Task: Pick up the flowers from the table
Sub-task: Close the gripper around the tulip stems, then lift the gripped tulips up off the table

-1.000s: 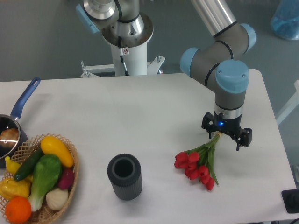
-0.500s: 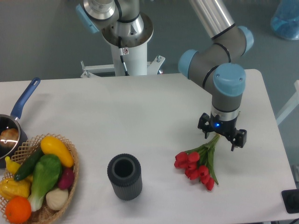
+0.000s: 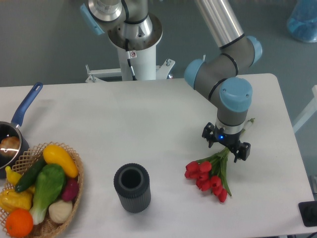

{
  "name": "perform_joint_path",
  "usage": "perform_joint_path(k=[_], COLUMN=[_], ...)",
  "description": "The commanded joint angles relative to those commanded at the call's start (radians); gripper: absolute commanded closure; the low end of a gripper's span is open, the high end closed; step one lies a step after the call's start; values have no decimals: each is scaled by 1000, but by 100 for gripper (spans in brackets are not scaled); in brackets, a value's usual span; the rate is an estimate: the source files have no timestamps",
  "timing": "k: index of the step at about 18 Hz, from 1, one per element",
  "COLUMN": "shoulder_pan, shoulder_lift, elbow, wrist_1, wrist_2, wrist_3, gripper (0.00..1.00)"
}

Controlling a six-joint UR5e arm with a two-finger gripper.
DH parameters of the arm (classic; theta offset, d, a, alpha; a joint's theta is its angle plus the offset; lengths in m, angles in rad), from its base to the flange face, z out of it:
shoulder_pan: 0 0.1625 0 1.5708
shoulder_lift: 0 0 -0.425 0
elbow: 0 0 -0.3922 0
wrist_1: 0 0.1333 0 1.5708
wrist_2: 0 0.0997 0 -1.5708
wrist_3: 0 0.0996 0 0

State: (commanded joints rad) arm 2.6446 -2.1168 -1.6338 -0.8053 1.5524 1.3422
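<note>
The flowers (image 3: 208,176), a small bunch of red tulip heads on green stems, lie on the white table (image 3: 148,119) at the right front, with the heads toward the front and the stems running up to the right. My gripper (image 3: 226,146) hangs over the middle of the stems, fingers spread to either side and open. The stem tips show beyond the wrist at the right. The part of the stems under the gripper is hidden.
A dark ribbed cylindrical cup (image 3: 132,187) stands at the front middle. A wicker basket (image 3: 74,184) of produce sits at the front left, with a blue-handled pot (image 3: 15,130) behind it. The robot base (image 3: 133,39) stands at the table's far edge.
My gripper has moved left and down, along the stems toward the tulip heads. The flowers have not moved.
</note>
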Motion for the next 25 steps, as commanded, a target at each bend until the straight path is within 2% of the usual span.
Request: perform_joint_path(k=[5,7,8,9,10,11,12,25], shoulder_pan=[-17,-17,-17,-18,-18,-18,-15,5], shoulder_lift=[-23,-22,-23,-22,-20,-18,-12,31], elbow=[0,-9,-14,-15,-17,-23,-26,8], wrist_1=[-2,-3,-5,-5,-6,-3,-3,-5], wrist_2=[6,34,53,67,69,69,67,72], wrist_3=[-2,5,9,15,14,14,15,-3], gripper=[1,24,29,40,60,85,100,100])
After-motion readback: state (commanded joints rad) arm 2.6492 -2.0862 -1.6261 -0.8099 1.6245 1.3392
